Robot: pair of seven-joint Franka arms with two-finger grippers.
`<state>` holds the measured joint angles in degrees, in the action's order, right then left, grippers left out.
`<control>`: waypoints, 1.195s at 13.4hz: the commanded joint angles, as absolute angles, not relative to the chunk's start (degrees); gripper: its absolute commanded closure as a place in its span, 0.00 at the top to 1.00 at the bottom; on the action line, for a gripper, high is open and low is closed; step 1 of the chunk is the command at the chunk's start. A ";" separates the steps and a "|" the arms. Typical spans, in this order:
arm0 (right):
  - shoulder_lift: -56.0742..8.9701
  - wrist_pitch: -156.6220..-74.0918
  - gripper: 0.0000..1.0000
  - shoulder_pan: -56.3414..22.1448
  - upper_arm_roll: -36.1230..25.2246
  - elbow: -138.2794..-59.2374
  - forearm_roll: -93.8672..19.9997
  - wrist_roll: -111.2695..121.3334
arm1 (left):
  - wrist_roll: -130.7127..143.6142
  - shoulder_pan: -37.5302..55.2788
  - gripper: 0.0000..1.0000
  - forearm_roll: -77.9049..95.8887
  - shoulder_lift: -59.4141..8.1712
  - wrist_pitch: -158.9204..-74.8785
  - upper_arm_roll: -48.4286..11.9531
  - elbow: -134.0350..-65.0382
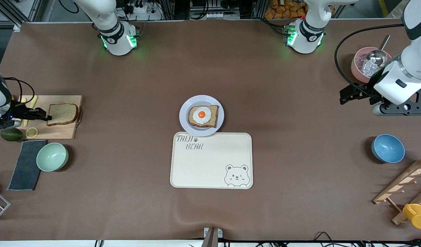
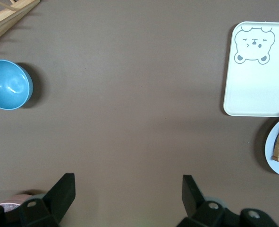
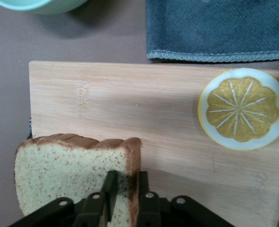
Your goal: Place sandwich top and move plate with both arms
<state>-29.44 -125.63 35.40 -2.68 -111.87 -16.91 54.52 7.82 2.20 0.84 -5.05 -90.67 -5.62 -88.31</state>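
The sandwich top (image 1: 62, 114), a plain brown bread slice, lies on a wooden cutting board (image 1: 64, 132) at the right arm's end of the table. My right gripper (image 1: 47, 117) reaches steeply down to it from above. In the right wrist view its fingers (image 3: 110, 182) straddle the slice's (image 3: 63, 165) crust edge, one on each side, and the gripper (image 3: 126, 176) is still closing on it. The pale plate (image 1: 184, 120) stands mid-table, carrying a bread slice with a fried egg (image 1: 203, 116). My left gripper (image 1: 343, 96) hangs open over bare table at the left arm's end, its fingers (image 2: 63, 189) wide apart, holding nothing.
A cream bear tray (image 1: 210, 161) touches the plate's nearer edge. A lemon slice (image 1: 32, 132) lies on the board; an avocado (image 1: 11, 134), a grey cloth (image 1: 25, 164) and a green bowl (image 1: 52, 156) are beside it. A blue bowl (image 1: 387, 148), pink bowl with scoop (image 1: 359, 65) and wooden rack (image 1: 406, 185) stand at the left arm's end.
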 commanded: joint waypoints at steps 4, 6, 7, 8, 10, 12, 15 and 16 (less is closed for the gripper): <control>-30.23 -125.69 0.00 37.27 -1.58 -112.06 -17.58 55.72 | 6.77 1.76 1.00 2.29 -5.27 -89.65 -5.45 -87.45; -30.15 -124.72 0.00 37.18 -1.50 -111.36 -17.67 55.55 | 6.85 1.76 1.00 2.29 -5.27 -89.65 -5.45 -87.36; -30.15 -122.45 0.00 37.18 -1.49 -110.23 -17.67 55.37 | 6.86 1.76 1.00 2.29 -5.27 -89.65 -5.45 -87.28; -30.23 -119.56 0.00 37.00 -1.49 -108.65 -18.10 55.02 | 6.77 1.67 1.00 2.29 -5.27 -89.65 -5.45 -87.28; -30.06 -116.99 0.00 36.56 -1.49 -107.05 -19.68 54.84 | 6.77 1.49 1.00 2.20 -5.27 -89.65 -5.45 -87.36; -29.97 -115.15 0.00 35.86 -1.41 -104.78 -19.78 53.88 | 6.77 1.49 1.00 2.29 -5.27 -89.65 -5.45 -87.28; -30.23 -109.00 0.00 34.81 -1.41 -100.21 -19.78 49.76 | 6.77 1.49 1.00 2.29 -5.27 -89.65 -5.45 -87.36; -30.15 -106.37 0.00 34.37 -1.32 -99.33 -19.86 48.35 | 6.77 1.49 1.00 2.29 -5.27 -89.65 -5.45 -87.45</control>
<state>-29.48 -110.69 34.83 -1.65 -102.41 -19.05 51.16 7.82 1.93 0.84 -5.05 -90.65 -5.44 -88.31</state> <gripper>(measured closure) 0.960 0.000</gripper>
